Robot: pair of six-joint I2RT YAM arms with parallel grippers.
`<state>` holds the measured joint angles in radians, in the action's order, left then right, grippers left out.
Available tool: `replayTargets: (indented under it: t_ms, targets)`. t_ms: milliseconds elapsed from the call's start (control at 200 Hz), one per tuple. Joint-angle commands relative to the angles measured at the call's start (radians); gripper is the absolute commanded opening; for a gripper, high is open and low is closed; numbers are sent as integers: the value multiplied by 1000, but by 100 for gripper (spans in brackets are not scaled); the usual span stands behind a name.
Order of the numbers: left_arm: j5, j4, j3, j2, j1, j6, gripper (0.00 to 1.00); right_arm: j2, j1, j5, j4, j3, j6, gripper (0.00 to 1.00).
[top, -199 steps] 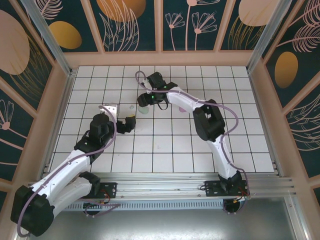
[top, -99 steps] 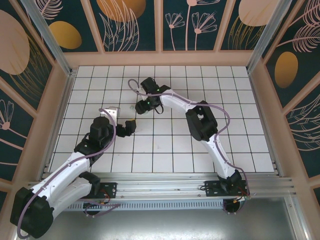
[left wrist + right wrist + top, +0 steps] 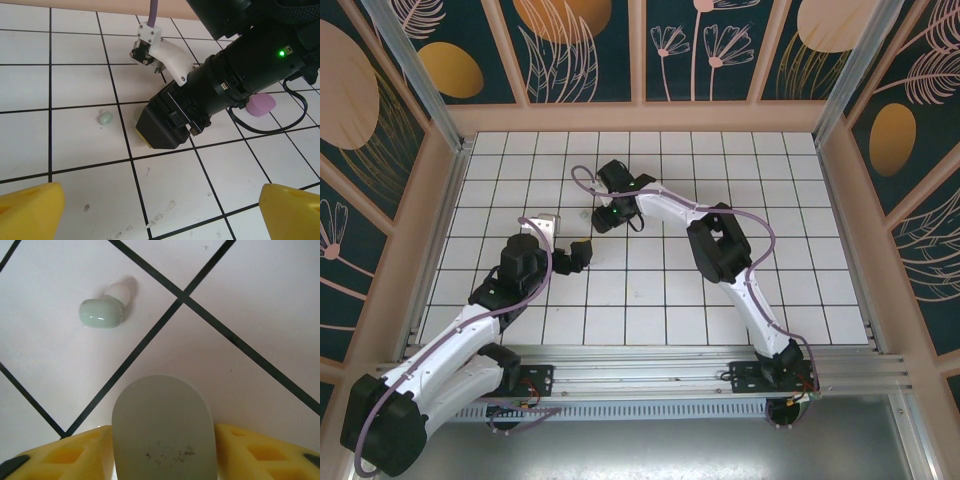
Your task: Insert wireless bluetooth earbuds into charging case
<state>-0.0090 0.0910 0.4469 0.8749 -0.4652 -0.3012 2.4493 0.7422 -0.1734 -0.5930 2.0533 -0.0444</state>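
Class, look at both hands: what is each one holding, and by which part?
The right hand grips the mint case, one finger against each of its two opposite sides. The left hand is open and holds nothing.

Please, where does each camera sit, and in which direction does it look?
Top external: above and behind the arm bases, looking down on the tiled table; both arms show, with left hand and right hand.
Left wrist: low on the left arm, looking across tiles at the right hand and a mint earbud; own yellow fingertips at the bottom corners.
Right wrist: looking down on the mint case between its own yellow fingers.
Shared: both wrist views show that mint earbud.
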Motion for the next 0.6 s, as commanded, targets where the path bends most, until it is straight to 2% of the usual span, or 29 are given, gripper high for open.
replayTargets:
  t_ms: [0,190,596]
  targets:
    - [-12,-14,4,1,5,8,99,-6,9,27,-23,-29,-38,45]
    - [7,-4,12,-1,5,40,99,-101,3,15,56,-152,-70,29]
    - [169,55,15,-43,6,197,98,-329,-48,-150,96,-368,-134,25]
